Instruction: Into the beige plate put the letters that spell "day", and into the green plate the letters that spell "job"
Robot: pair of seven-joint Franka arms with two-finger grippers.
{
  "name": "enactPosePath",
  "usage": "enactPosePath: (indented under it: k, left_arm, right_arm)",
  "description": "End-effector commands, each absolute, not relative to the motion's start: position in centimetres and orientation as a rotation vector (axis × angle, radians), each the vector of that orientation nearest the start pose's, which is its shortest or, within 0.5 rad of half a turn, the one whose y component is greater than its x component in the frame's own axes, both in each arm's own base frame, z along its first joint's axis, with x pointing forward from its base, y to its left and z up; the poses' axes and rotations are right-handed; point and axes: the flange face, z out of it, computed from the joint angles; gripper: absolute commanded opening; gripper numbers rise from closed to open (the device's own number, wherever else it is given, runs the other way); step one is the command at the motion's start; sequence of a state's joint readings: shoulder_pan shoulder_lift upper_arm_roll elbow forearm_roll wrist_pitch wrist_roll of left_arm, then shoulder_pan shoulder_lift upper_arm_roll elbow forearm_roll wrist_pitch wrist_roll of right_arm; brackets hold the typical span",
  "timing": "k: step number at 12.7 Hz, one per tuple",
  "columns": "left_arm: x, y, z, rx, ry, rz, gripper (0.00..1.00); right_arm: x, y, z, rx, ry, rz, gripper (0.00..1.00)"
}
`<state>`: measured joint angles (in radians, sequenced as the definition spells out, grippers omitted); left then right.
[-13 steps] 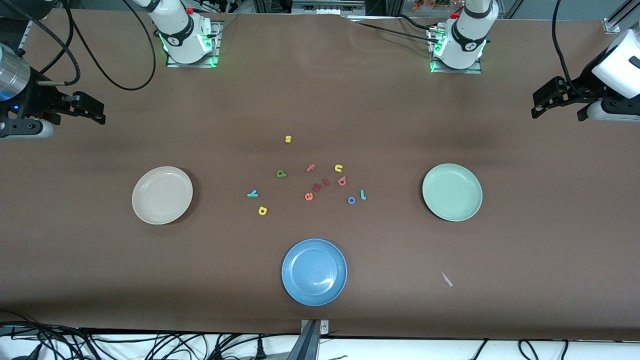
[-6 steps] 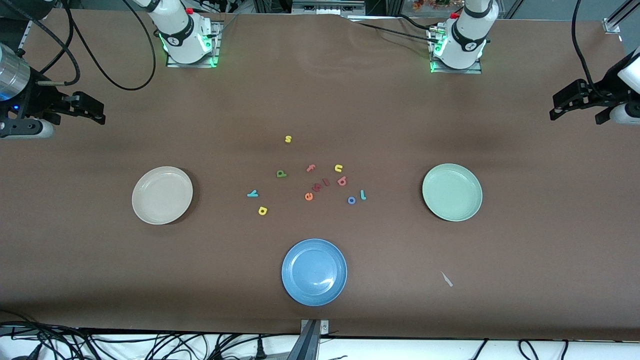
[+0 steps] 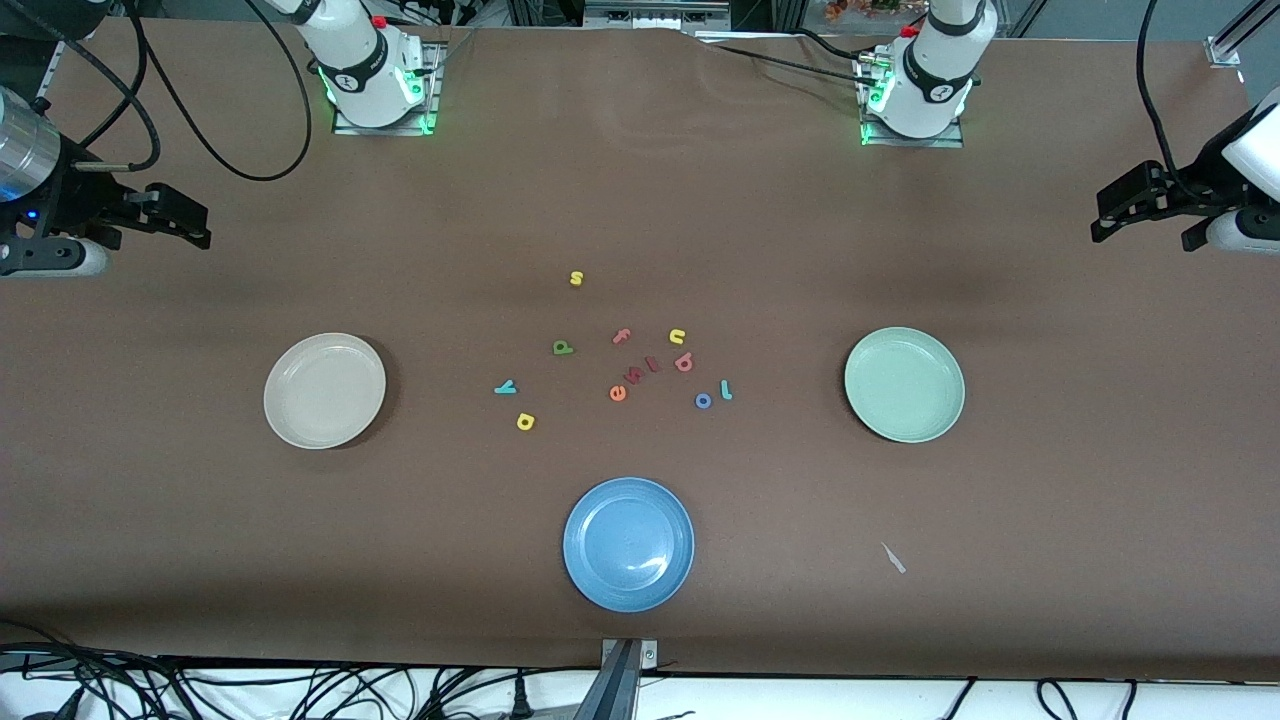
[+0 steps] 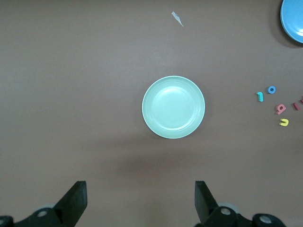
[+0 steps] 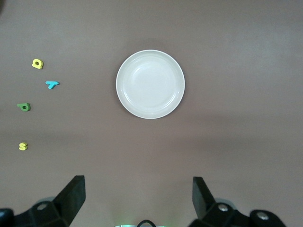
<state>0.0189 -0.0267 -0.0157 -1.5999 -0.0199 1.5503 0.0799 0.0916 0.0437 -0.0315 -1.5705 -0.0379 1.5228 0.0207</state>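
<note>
The beige plate [image 3: 324, 390] [image 5: 150, 83] lies toward the right arm's end and the green plate [image 3: 904, 384] [image 4: 173, 113] toward the left arm's end; nothing lies in either. Between them lie the dark green "d" [image 3: 563, 347], yellow "a" [image 3: 525, 421], teal "y" [image 3: 505, 387], teal "j" [image 3: 726, 390], blue "o" [image 3: 703, 401] and salmon "b" [image 3: 684, 362]. My left gripper [image 3: 1140, 236] [image 4: 141, 198] hangs open over its end of the table, holding nothing. My right gripper [image 3: 160, 235] [image 5: 137, 196] hangs open over the other end, also holding nothing.
A blue plate [image 3: 628, 543] sits nearer the front camera than the letters. Other letters lie among them: yellow "s" [image 3: 576, 278], yellow "u" [image 3: 677, 336], salmon "f" [image 3: 621, 336], orange "e" [image 3: 617, 393]. A small pale scrap [image 3: 893, 558] lies near the front edge.
My left gripper swung outward toward its end of the table, then came back slightly. The right arm, the letters and the plates have not moved.
</note>
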Motion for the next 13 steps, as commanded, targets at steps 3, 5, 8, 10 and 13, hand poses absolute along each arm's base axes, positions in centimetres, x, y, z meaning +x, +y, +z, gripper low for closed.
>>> enactPosePath:
  k: [3,5,8,10,13]
  left_arm:
    - [54.3,0.3,62.9,-3.175,0.125,0.024,1.0]
    - [54.3,0.6,62.9,-3.178,0.121,0.023,1.0]
    - [54.0,0.8,62.8,-3.179,0.119,0.059,1.0]
    - [54.0,1.2,63.0,-3.183,0.105,0.052,1.0]
    - [54.0,1.2,63.0,-3.175,0.107,0.057,1.0]
  right_arm:
    - [56.1,2.7,60.1,-3.193,-0.067,0.141,1.0]
    - [56.1,2.8,60.1,-3.193,-0.07,0.141,1.0]
    - [56.1,2.8,60.1,-3.193,-0.07,0.141,1.0]
    - [56.1,2.7,60.1,-3.193,-0.068,0.141,1.0]
    - [56.1,2.7,60.1,-3.193,-0.068,0.141,1.0]
